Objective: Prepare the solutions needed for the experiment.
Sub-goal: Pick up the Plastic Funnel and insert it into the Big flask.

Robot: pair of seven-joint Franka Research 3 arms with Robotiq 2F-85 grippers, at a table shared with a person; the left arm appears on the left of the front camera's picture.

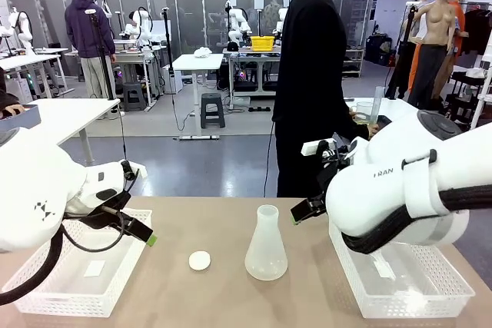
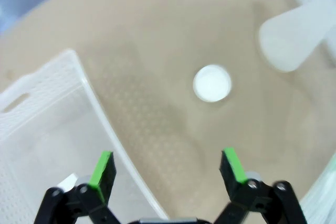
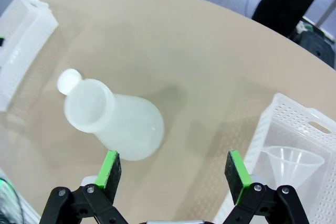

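1. Conical flask stands upright at mid-table, translucent white; its contents cannot be made out.
2. A small white cap lies just beside it, apart.
3. Left gripper hovers over the left basket rim, jaws apart, empty.
4. Right gripper hovers to the right of the flask, jaws apart, empty; a funnel sits in the right basket.

The surface is a tan tabletop with a straight far edge. A translucent white conical flask stands upright near its middle, and a small white round cap lies flat on the bare top to the flask's left, near it but not touching. A white perforated left basket rests at the left end of the surface and a white perforated right basket at the right end, both apart from the flask.
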